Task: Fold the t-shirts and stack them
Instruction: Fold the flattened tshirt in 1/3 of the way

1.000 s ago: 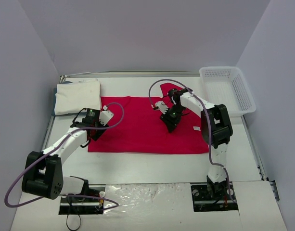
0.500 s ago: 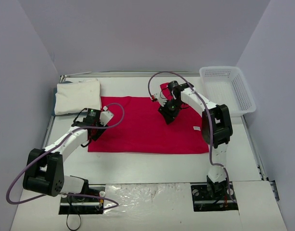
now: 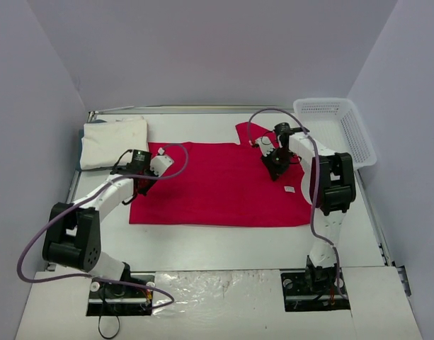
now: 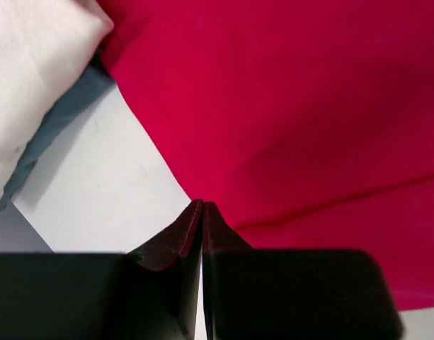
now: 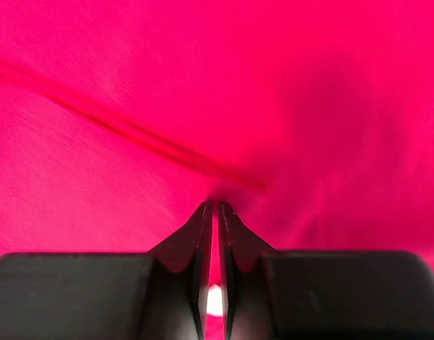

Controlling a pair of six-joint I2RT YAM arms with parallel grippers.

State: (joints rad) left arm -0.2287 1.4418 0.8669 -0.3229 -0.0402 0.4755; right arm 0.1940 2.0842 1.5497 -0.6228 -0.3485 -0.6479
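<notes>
The red t-shirt (image 3: 217, 185) lies spread flat in the middle of the table, one sleeve (image 3: 245, 132) poking out at its far edge. The white t-shirt (image 3: 115, 142) rests as a folded rectangle at the far left. My left gripper (image 3: 140, 188) sits at the red shirt's upper left edge; in the left wrist view its tips (image 4: 202, 205) are shut on that edge (image 4: 287, 127). My right gripper (image 3: 275, 174) is down on the shirt's upper right part, and the right wrist view shows it (image 5: 215, 206) shut on a pucker of red cloth (image 5: 132, 85).
A white mesh basket (image 3: 337, 131) stands at the far right, partly over the table's edge. A small white tag (image 3: 289, 189) lies on the red shirt near its right side. The folded white shirt (image 4: 32, 78) is close to the left gripper's far left.
Both grippers have gone from open to shut on the red shirt. The right arm swung right from the shirt's middle to its upper right part. The left gripper shifted slightly toward the far edge.
</notes>
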